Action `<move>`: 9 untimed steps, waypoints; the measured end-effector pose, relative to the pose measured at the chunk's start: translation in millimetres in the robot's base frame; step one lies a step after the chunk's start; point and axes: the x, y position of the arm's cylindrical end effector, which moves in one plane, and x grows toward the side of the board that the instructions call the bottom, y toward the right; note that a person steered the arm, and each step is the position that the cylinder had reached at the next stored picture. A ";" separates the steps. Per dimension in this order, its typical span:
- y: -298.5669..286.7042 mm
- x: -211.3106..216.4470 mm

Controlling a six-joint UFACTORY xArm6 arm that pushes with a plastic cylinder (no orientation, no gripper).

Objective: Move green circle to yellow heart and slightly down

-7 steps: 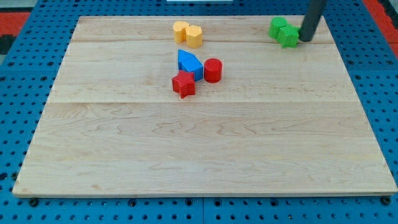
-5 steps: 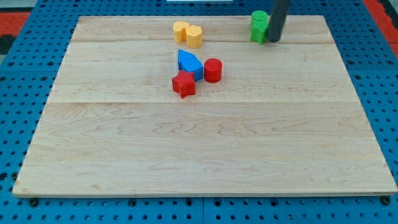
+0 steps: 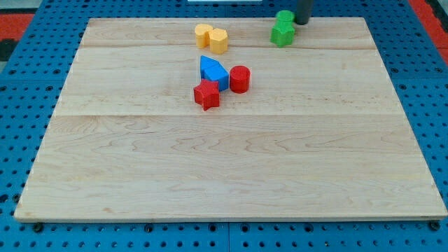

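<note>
Two green blocks stand together at the view's top, right of centre. The upper one (image 3: pixel 285 17) looks round, like the green circle. The lower one (image 3: pixel 282 33) looks star-shaped. My tip (image 3: pixel 303 22) is just to the right of the upper green block, close to it or touching it. The rod runs out of the view's top edge. Two yellow blocks stand side by side to the left. The left one (image 3: pixel 203 33) looks like the yellow heart. The right one (image 3: pixel 219 40) is a hexagon.
A blue block (image 3: pixel 213 70), a red cylinder (image 3: pixel 239 79) and a red star (image 3: pixel 206 94) cluster below the yellow blocks. The wooden board (image 3: pixel 231 168) lies on a blue pegboard.
My tip has moved left and up along the view's top. The two green blocks have slid left with it, towards the yellow blocks.
</note>
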 end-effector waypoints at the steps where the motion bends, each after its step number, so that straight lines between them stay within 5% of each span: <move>1: -60.2 14.3; 3: -48.7 -15.6; 4: -102.1 -16.0; 5: -162.2 -8.0; 9: -218.2 39.8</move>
